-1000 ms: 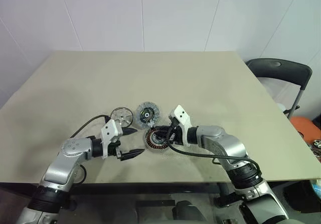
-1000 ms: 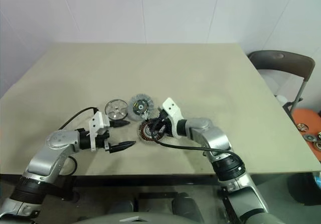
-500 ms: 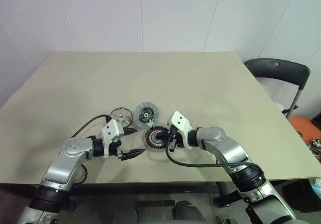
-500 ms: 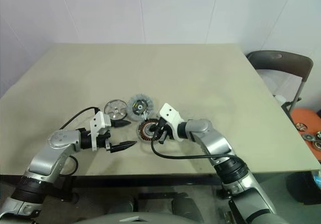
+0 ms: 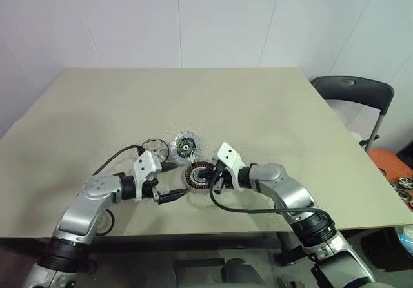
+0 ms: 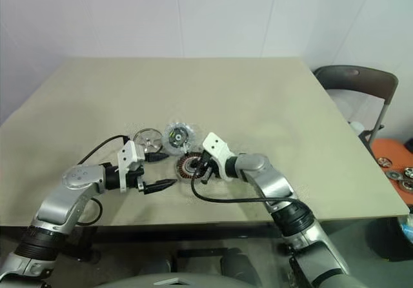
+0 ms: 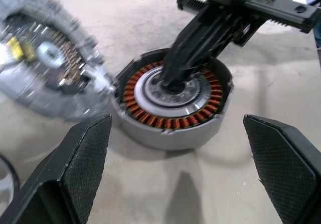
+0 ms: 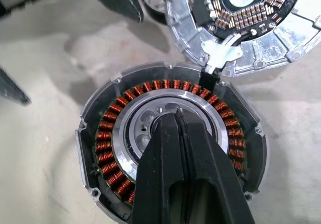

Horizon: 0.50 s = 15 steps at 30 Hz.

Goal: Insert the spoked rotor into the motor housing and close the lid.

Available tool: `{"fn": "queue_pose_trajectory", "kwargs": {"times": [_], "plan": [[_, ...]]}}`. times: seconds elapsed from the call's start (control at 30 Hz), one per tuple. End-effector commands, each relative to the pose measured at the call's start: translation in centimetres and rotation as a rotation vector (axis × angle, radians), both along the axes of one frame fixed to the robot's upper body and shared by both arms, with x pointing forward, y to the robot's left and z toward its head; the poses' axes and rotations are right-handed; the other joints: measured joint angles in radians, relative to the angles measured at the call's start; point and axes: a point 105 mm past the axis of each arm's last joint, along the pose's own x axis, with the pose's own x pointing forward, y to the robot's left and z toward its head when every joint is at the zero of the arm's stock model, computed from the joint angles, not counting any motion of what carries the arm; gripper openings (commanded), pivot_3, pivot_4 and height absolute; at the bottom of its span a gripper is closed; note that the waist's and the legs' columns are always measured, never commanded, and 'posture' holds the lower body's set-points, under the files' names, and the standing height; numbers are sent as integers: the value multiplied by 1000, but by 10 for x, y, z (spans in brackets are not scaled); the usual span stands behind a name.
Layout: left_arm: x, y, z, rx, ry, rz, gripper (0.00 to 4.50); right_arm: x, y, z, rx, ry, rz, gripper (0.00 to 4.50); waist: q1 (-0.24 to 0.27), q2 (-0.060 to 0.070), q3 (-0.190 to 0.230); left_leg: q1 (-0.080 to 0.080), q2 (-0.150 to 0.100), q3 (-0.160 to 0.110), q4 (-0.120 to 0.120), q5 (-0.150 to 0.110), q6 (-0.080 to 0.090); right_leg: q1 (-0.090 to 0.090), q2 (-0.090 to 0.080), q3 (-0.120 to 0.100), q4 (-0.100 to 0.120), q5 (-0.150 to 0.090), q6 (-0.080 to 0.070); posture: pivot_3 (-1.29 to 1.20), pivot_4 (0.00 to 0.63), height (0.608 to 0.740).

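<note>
Reaching in from the near right, the right gripper (image 8: 176,114) has its 2 black fingers pressed together, their tips planted in the hollow centre of the motor housing (image 5: 200,176). Nothing is clamped between them; from the right wrist view they sit over the silvery inner ring, with the copper windings circling all round.

On the near left, the left gripper (image 5: 169,183) hangs just beside the housing with its jaws spread wide and nothing between them. From the left wrist view its 2 fingers (image 7: 83,156) stand either side of the housing without touching it.

That housing rests flat on the beige table (image 5: 271,107), between the 2 grippers.

Just beyond it lies the lid (image 5: 186,144), a ribbed grey disc with a dark centre. From the right wrist view its rim touches the housing's far edge, and a small metal tab reaches toward a notch in the housing wall.

Left of the lid sits the spoked rotor (image 5: 155,149), flat on the table, close beside the lid.

Far right, past the table edge, stands a dark chair (image 5: 353,89).
</note>
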Motion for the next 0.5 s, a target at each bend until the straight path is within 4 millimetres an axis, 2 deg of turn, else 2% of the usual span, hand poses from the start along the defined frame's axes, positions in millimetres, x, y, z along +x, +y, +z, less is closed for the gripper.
{"fn": "queue_pose_trajectory", "kwargs": {"times": [0.03,0.17,0.37,0.5], "plan": [[1,-6,13,-15,-48,-25,4500,4,-5,2,16,7,-42,10,-2,0,0,0,0,0,0,0,0,0,0,0,0,0,0,0,0,740],[1,-6,13,-13,-47,-24,4500,3,-4,-5,0,15,-51,10,-4,0,0,-1,0,0,-2,0,0,1,0,0,0,1,-1,0,0,740],[0,-9,15,-12,-47,-28,4500,-1,6,3,87,47,-50,10,-8,0,0,-1,0,0,-1,0,0,1,0,0,0,0,0,0,0,740],[0,-10,16,-13,-46,-32,4500,3,3,-7,-2,-1,-71,10,-10,0,0,-1,0,0,-1,0,0,1,0,0,0,0,0,0,0,740]]}}
